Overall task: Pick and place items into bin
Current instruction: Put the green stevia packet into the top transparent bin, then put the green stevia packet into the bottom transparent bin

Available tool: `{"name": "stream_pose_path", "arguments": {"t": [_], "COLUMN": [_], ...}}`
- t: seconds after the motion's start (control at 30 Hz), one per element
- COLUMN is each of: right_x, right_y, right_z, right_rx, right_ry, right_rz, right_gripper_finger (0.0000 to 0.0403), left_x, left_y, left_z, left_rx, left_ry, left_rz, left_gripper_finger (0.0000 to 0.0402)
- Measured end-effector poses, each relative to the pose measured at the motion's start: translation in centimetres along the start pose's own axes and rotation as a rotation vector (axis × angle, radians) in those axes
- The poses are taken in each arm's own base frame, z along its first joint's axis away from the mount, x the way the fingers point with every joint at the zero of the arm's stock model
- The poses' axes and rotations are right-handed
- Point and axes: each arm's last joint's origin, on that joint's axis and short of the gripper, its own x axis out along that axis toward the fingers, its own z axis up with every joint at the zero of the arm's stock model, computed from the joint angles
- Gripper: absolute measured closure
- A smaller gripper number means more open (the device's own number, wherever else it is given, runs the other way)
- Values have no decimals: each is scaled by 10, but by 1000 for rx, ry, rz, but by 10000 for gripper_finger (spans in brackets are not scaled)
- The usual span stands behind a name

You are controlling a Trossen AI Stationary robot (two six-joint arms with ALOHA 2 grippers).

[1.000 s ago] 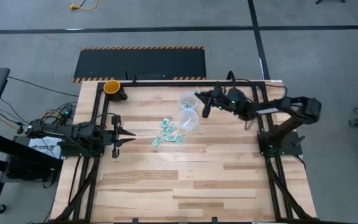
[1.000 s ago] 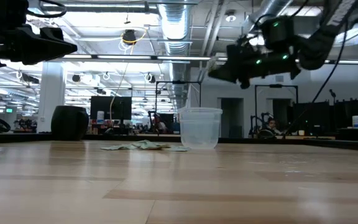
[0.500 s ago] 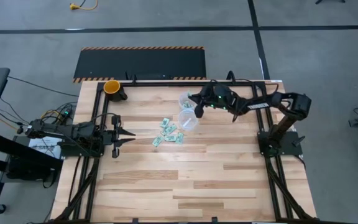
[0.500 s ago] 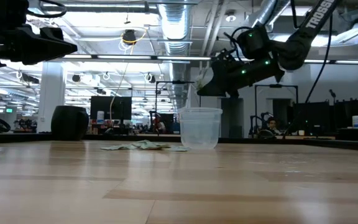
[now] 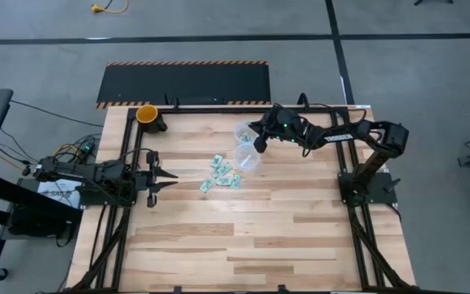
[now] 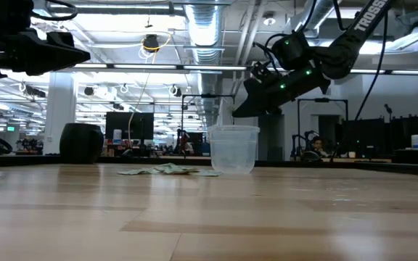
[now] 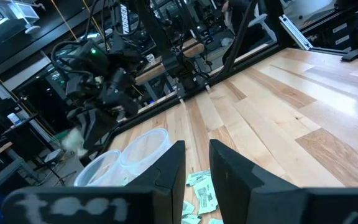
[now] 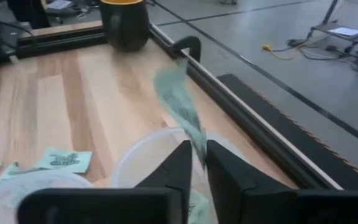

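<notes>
My right gripper [image 5: 259,144] hangs over two clear plastic cups, a far one [image 5: 245,131] with packets in it and a near one [image 5: 247,158]. It is opening around one green-and-white packet [image 8: 178,99], above the far cup's rim [image 8: 143,144]. Several more packets [image 5: 221,173] lie flat on the wood, left of the near cup. My left gripper [image 5: 170,175] waits near the table's left edge, slightly open, pointing at the packets [image 7: 201,186] and touching nothing. My right gripper is parting its two fingers around one end of the packet. The fingers slant down from the table's right toward its left. The packet is lifted clear and sticks out past the fingertips, over the far cup's mouth.
A black cup with a yellow inside [image 5: 148,115] stands at the far left corner. A black rail [image 8: 229,93] runs along the table's far edge just behind the cups. Bare wood spreads over the whole near half of the table [image 5: 243,237].
My right gripper has moved toward the table's left, from beside the cups to over them. It has also tipped its fingers downward, and begun to open them around the packet. Most of this came in the first half second. The left arm, cups and loose packets have stayed put.
</notes>
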Motion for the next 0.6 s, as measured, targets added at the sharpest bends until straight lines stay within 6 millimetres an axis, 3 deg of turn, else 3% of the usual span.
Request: {"name": "stream_pose_path", "arguments": {"t": [0.3, 0.6], "right_x": [0, -14], "right_y": [8, 12], "right_z": [0, 18], "right_rx": [-39, 54], "right_ry": [2, -75], "right_rz": [24, 61], "right_gripper_finger": [272, 248], "left_x": [0, 0], "left_y": [0, 0], "left_z": [0, 0], "left_rx": [0, 0], "left_ry": [0, 0], "left_rz": [0, 0], "left_gripper_finger": [340, 340]}}
